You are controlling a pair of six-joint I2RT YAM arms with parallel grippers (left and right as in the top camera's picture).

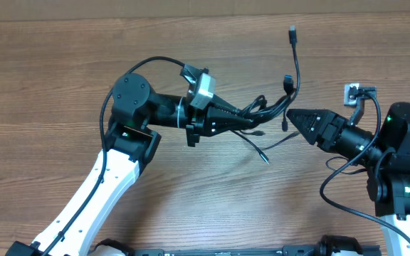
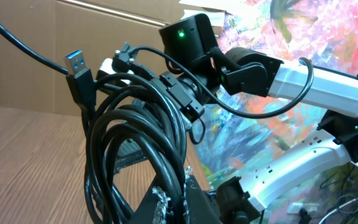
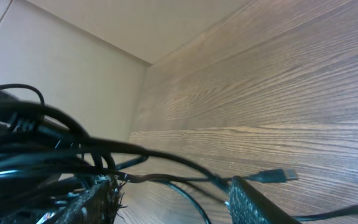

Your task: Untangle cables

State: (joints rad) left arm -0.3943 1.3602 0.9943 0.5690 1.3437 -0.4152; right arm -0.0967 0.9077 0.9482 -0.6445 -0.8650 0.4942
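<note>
Left claw (image 1: 251,119), arm stretched rightward, clamped on cables (image 1: 270,107) at mid-worktop (image 1: 48,78); right claw (image 1: 295,116) facing it, jaws apart near strands; one cord (image 1: 297,60) trails toward far edge.

No legible text, label, brand, number, sign on cables (image 1: 269,107) or table (image 1: 62,71).

Left gripper (image 1: 250,118) clamped shut, pointing right; right gripper (image 1: 295,115) jaws apart, pointing left, facing it.
</note>
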